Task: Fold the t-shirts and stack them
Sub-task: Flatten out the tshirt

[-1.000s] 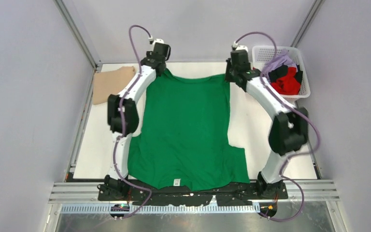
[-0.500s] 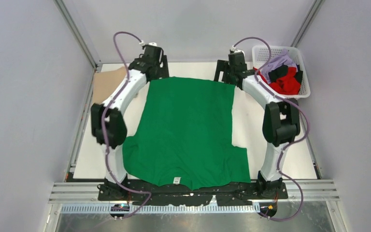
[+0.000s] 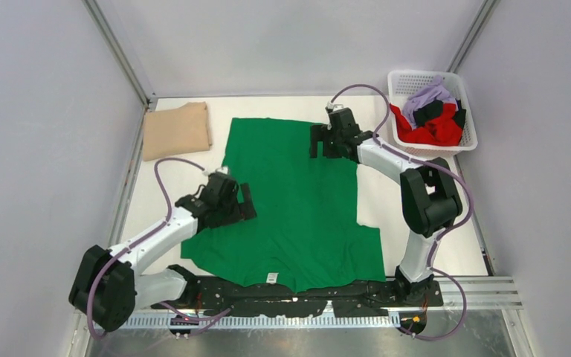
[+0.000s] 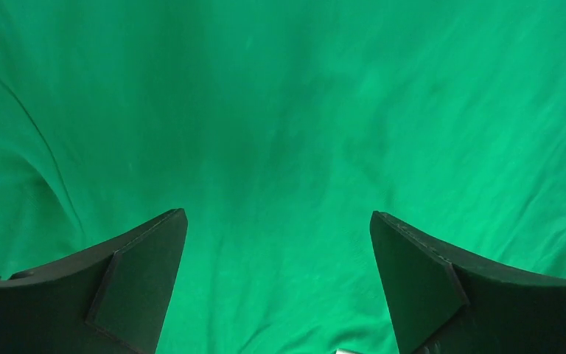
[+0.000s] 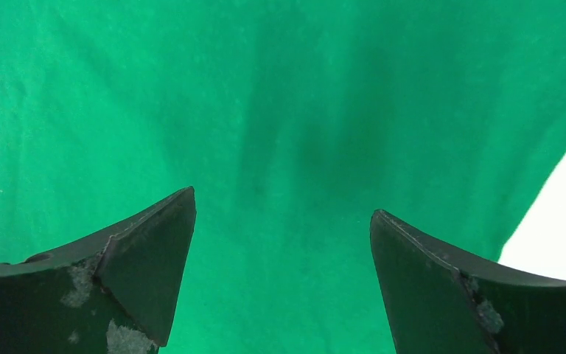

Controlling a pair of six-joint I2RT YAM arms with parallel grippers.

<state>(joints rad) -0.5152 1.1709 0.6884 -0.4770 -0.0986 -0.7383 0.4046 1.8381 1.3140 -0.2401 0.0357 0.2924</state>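
Note:
A bright green t-shirt (image 3: pixel 297 201) lies spread flat across the middle of the table, its white neck label (image 3: pixel 272 279) at the near edge. My left gripper (image 3: pixel 247 201) hangs open over the shirt's left side, nothing between its fingers; its wrist view shows only green cloth (image 4: pixel 280 110). Over the shirt's far right part my right gripper (image 3: pixel 315 141) is open and empty too, green cloth (image 5: pixel 265 96) below it. A folded tan t-shirt (image 3: pixel 176 129) rests at the far left. Red (image 3: pixel 435 133), lilac (image 3: pixel 430 95) and black (image 3: pixel 430 110) shirts fill the basket.
The white lattice basket (image 3: pixel 470 134) stands at the far right corner. Bare white table (image 3: pixel 390 197) shows to the right of the green shirt, and in the right wrist view as white table (image 5: pixel 560 228). Metal frame posts rise at both far corners.
Both grippers let go of the shirt's far hem and opened. The left arm swung back to the shirt's left side; the right moved a little nearer. The shirt now lies flat.

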